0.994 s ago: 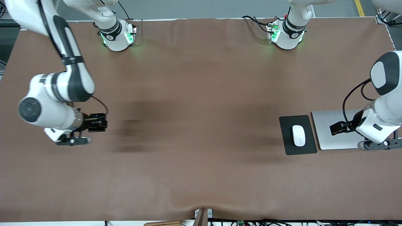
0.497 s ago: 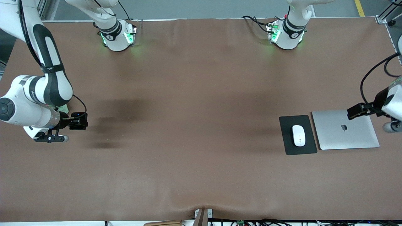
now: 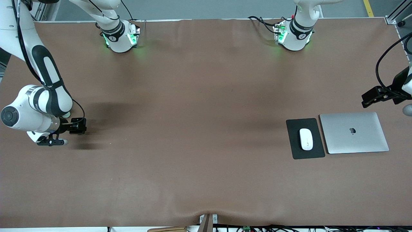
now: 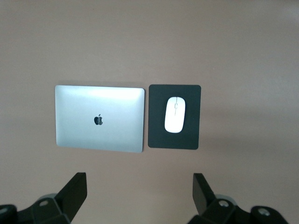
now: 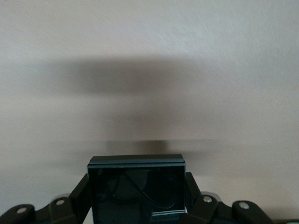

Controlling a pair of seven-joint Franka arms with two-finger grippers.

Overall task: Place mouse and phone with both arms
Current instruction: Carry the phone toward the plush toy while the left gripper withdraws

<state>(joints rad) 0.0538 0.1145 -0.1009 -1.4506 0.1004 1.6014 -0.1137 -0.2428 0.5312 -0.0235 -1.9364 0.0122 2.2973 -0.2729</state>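
The white mouse [image 3: 306,139] lies on a dark grey mouse pad [image 3: 292,129] toward the left arm's end of the table; it also shows in the left wrist view [image 4: 175,114]. My left gripper [image 4: 139,198] is open and empty, high over the table beside the laptop, and sits at the frame edge in the front view [image 3: 407,110]. My right gripper [image 3: 51,141] is shut on the black phone [image 5: 136,189], low over bare table at the right arm's end. The phone is hidden under the hand in the front view.
A closed silver laptop [image 3: 354,132] lies beside the mouse pad, toward the left arm's end; it also shows in the left wrist view [image 4: 99,119]. The brown table cover [image 3: 199,129] is bare between the two arms.
My right arm has carried the phone toward its end of the table and lowered it. My left arm has lifted off the laptop toward the table's end, uncovering the laptop.
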